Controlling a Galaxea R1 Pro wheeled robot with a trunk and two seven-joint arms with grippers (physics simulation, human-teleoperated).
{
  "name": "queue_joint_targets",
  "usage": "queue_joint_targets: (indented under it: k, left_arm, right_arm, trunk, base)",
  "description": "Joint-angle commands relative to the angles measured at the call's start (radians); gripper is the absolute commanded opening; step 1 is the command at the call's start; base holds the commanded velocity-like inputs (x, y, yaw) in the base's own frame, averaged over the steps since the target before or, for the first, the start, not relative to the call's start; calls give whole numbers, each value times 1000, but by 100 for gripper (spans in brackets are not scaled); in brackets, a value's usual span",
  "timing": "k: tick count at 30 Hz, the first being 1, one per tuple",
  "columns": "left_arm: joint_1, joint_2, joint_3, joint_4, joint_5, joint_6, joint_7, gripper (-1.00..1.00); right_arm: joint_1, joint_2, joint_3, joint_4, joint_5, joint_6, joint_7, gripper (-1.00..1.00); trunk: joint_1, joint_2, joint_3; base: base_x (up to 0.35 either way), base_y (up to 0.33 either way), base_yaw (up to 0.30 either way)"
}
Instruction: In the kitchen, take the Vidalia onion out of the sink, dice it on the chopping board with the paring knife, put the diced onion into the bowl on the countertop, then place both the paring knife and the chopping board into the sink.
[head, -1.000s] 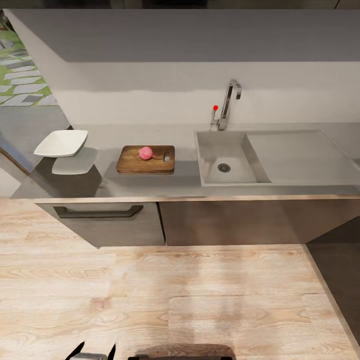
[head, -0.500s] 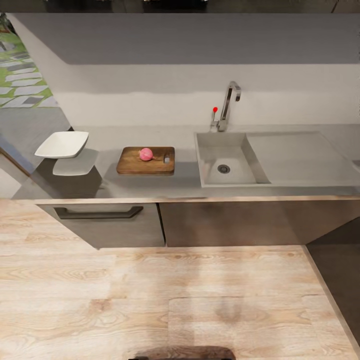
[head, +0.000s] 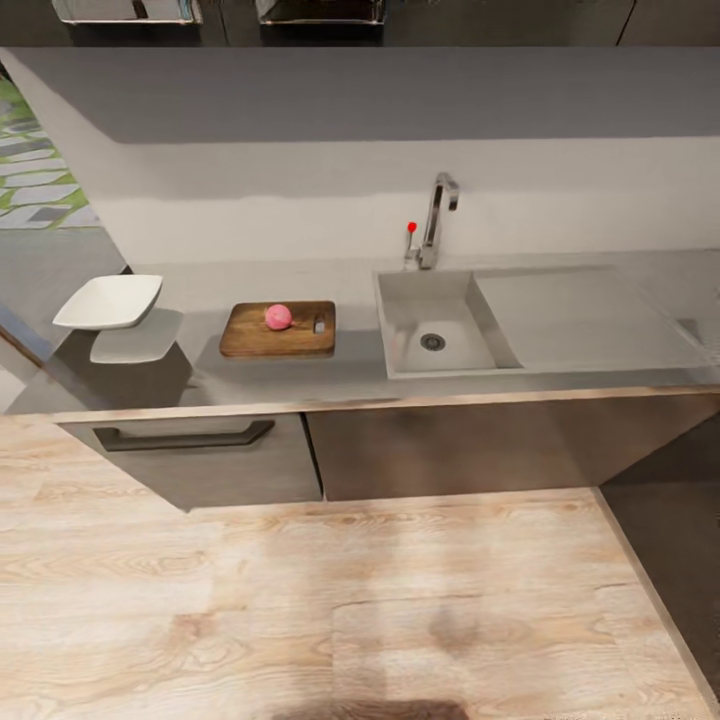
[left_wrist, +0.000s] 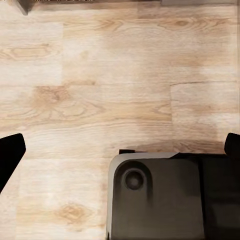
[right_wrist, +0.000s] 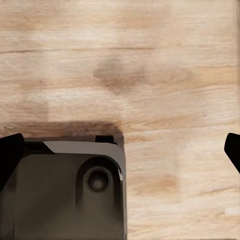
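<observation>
On the tabletop (head: 300, 375), the Vidalia onion (head: 278, 317) sits on the chopping board (head: 250, 340); the sink (head: 405, 310) holds nothing. Both claws, left (left_wrist: 120, 150) and right (right_wrist: 120, 150), hang spread above the floor (head: 400, 600). Next, fetching the paring knife (head: 319, 324) probably calls for closing in.

Countertop (head: 300, 375): smooth grey, slight sheen. Sink (head: 400, 330): matt grey steel; tap (head: 436, 215) polished chrome. Chopping board (head: 250, 342): brown wood grain. Bowl (head: 108, 301): smooth glossy white. Floor (head: 300, 600): pale grained wood. Cabinet fronts (head: 450, 445): dark, satin.
</observation>
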Motion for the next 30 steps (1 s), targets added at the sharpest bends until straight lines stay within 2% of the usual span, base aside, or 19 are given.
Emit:
queue_joint_targets:
  k: [1,30]
  left_arm:
    - [0,1,-5,0,2,-2,10,100]
    - [0,-12,-5,36,3,-1,10,100]
  right_arm:
    - [-1,-1,9,0,-10,-3,-4,100]
    - [-1,0,9,1,-8,-5,-4,100]
  trunk:
    - [1,-2,0]
    - [1,-2,37]
  base:
    - [0,0,-194]
    - [0,0,-196]
